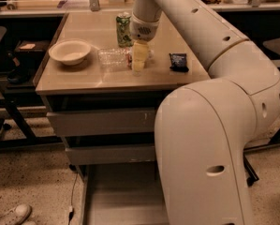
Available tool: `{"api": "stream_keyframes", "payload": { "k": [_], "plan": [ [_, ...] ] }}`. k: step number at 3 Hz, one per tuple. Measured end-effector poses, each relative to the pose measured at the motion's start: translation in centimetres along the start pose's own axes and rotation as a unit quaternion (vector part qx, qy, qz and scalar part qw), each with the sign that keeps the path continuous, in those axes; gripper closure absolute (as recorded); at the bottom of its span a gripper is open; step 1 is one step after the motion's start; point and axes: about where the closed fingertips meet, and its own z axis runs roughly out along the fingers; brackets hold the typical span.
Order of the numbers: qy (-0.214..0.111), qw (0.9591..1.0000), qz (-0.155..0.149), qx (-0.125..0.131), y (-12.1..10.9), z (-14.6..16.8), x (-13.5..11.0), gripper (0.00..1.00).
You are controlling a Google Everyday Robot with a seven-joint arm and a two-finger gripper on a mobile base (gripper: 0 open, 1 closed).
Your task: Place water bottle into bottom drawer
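The water bottle [112, 57] lies on its side on the tan table top [83, 81], its red-and-blue label end toward the right. My gripper [138, 61] hangs down from the white arm [186, 18] right at that label end, touching or just in front of it. The bottom drawer [118, 198] is pulled out near the floor, its grey floor bare; the arm's big body hides its right part.
A green soda can [124, 29] stands just behind the gripper. A white bowl [70, 52] sits left of the bottle and a black packet [179, 62] to the right. Two shut grey drawers [99, 122] lie above the bottom one. A shoe [13, 214] lies on the floor at the left.
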Motion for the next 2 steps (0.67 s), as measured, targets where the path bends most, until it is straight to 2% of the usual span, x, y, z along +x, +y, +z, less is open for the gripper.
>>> {"api": "stream_keyframes", "payload": {
  "k": [1,2],
  "plan": [
    [-0.003,0.9999,0.004,-0.014,0.63,0.84,-0.13,0.00],
    [-0.003,0.9999,0.004,-0.014,0.63,0.87,-0.14,0.18]
  ]
}}
